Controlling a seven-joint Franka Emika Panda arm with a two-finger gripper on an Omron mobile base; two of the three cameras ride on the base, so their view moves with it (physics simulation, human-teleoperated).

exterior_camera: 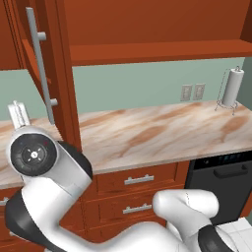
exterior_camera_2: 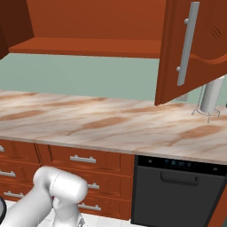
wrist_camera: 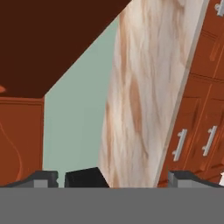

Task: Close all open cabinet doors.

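Two cabinet doors of the wall cabinet stand open. The left door [exterior_camera: 56, 64] swings out toward me, its grey bar handle [exterior_camera: 40, 64] facing left. In the right base view the right door [exterior_camera_2: 195, 48] hangs open over the counter, and the left door [exterior_camera_2: 9, 26] shows as a dark slab at the left edge. My gripper [wrist_camera: 116, 179] is open, with nothing between its fingertips [wrist_camera: 43, 178]. It sits low beside the left door, just under the handle's lower end. The hand view is rolled sideways, with a dark brown door face [wrist_camera: 57, 43] ahead.
A marble counter [exterior_camera: 162, 133] runs under the cabinet, with wooden drawers [exterior_camera: 138, 179] below it and a black dishwasher [exterior_camera_2: 177, 190] to the right. A paper towel holder [exterior_camera: 231, 88] stands at the counter's far right. Wall outlets [exterior_camera: 192, 92] sit on the green wall.
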